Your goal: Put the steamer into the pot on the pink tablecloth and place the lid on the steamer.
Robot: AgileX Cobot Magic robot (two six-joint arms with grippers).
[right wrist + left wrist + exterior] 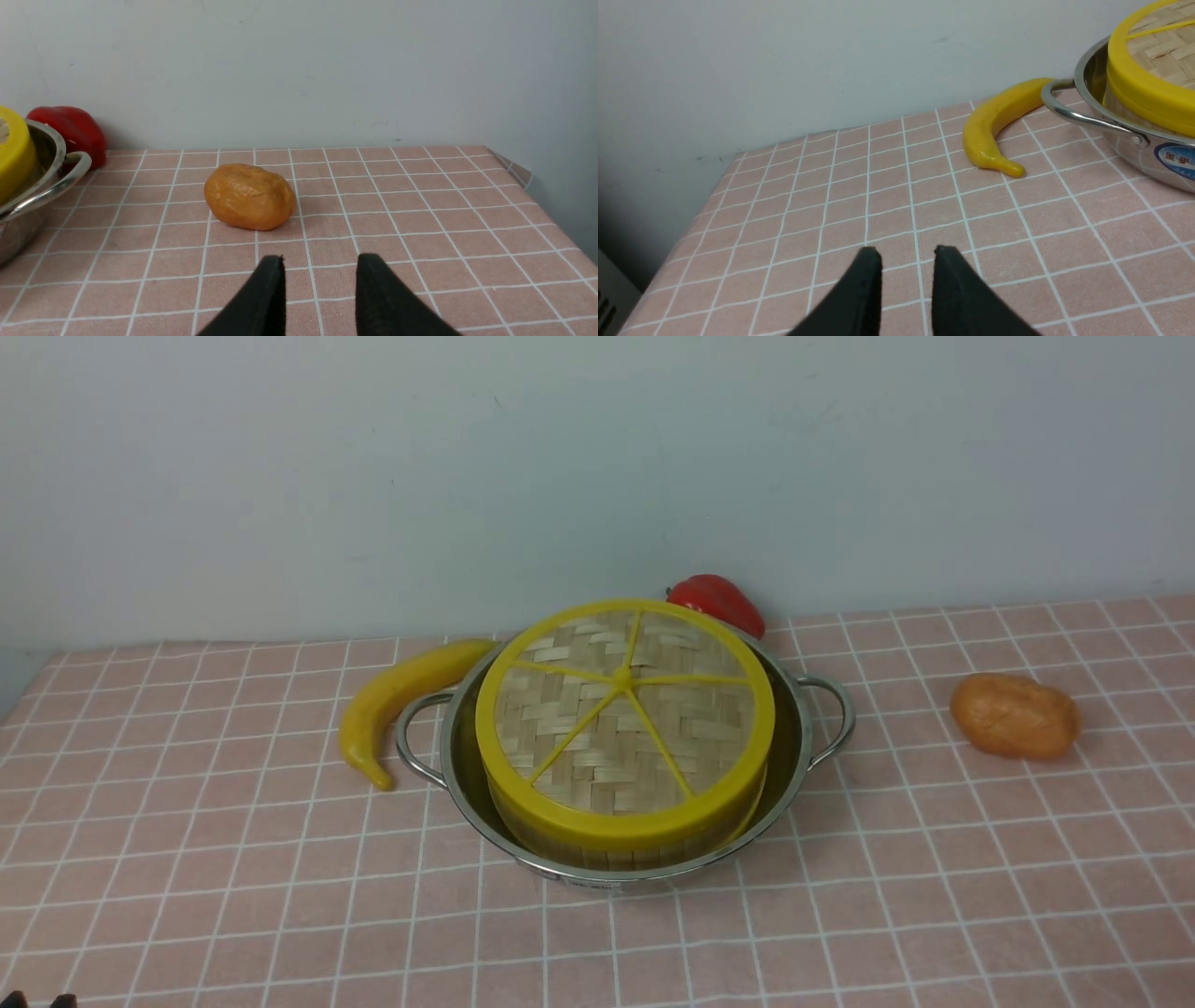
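Woven-bamboo lid (624, 709) seated on steamer (624, 845), steamer inside steel pot (794, 761) on pink tablecloth (233, 896); both placements judged complete. Left gripper (906, 254) and right gripper (320, 262): jaws parted, empty, well above cloth, well apart from pot. Step in hand, judged: withdrawal. Good practice: lift clear first, avoid toy banana (397, 702) beside left handle and potato (249, 196) ahead of right jaws; leave lid undisturbed.

Lid (624, 709) capping steamer (635, 847), inside pot (794, 737), pink tablecloth (233, 877)
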